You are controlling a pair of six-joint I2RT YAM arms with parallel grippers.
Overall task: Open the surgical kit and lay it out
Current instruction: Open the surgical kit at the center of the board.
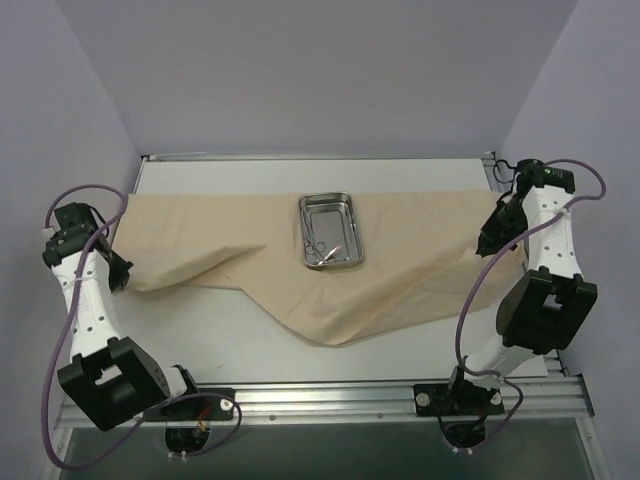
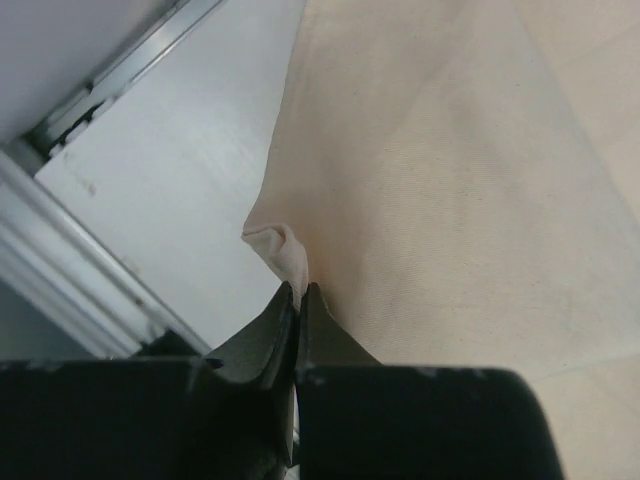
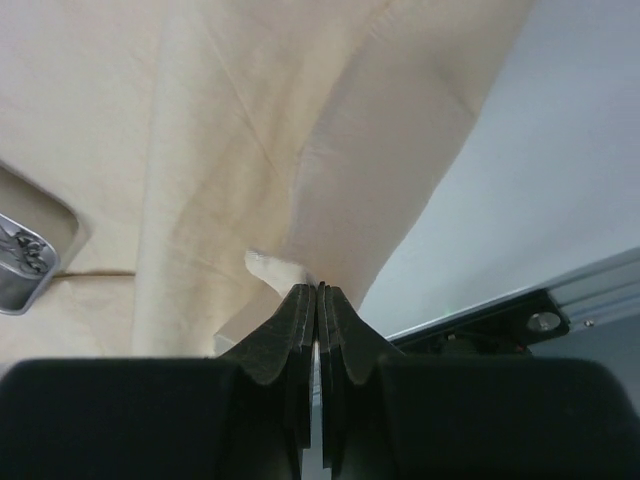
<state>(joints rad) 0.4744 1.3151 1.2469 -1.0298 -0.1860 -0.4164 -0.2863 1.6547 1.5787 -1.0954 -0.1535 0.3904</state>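
The beige cloth wrap (image 1: 300, 270) is spread across the far half of the white table (image 1: 200, 335), with one loose flap hanging toward the near edge in a point. The steel tray (image 1: 330, 212) is set on the cloth near its middle, far side, long axis running away from the arms. Thin metal instruments (image 1: 318, 250) are seen in the tray's near end; exact types cannot be told.

The cloth's left edge is pinched by the left gripper (image 1: 120, 272). In the left wrist view the fingers (image 2: 283, 315) are clamped together on a small folded nub of the cloth (image 2: 275, 243), with bare table just left of it. The cloth's right edge is pinched by the right gripper (image 1: 488, 240). In the right wrist view the jaws are closed tight at the right gripper (image 3: 318, 292) on a small tab of fabric (image 3: 270, 268), and the tray corner (image 3: 20, 262) is seen well apart at the left. The tray is touched by neither gripper and sits between them.
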